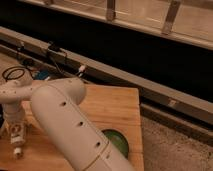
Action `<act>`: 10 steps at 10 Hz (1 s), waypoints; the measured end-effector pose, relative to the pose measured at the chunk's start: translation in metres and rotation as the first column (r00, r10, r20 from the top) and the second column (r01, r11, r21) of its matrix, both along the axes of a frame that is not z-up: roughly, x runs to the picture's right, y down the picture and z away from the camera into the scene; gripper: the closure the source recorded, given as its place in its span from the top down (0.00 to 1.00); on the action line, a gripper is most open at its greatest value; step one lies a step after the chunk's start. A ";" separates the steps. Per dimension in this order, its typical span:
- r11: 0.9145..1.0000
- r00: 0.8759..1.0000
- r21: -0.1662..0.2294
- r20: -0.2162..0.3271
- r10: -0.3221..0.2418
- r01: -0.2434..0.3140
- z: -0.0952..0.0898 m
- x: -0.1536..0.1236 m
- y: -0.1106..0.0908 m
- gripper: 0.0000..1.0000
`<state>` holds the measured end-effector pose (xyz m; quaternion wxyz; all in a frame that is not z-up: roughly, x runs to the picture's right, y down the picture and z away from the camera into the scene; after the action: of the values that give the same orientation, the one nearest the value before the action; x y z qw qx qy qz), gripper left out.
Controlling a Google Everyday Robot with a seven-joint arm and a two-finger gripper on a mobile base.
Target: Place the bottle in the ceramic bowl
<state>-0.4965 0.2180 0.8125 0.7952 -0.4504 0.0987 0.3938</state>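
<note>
Wooden tabletop — end effector at left edge; glossy, seemingly round bowl.

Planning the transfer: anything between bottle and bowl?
No loose object visible. The robot's own arm crosses the view between the gripper, at the bottle on the table left, and the ceramic bowl, hiding part of it.
</note>
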 end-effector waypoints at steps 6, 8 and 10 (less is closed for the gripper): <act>0.970 0.980 0.139 0.013 0.201 -0.201 -0.035 0.068 -0.020 0.00; 0.943 0.961 0.185 0.008 0.278 -0.275 -0.050 0.105 -0.022 0.00; 0.912 0.937 0.237 -0.016 0.349 -0.335 -0.070 0.149 -0.025 0.00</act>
<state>-0.3479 0.1934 0.7428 0.7576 -0.3539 -0.0052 0.5484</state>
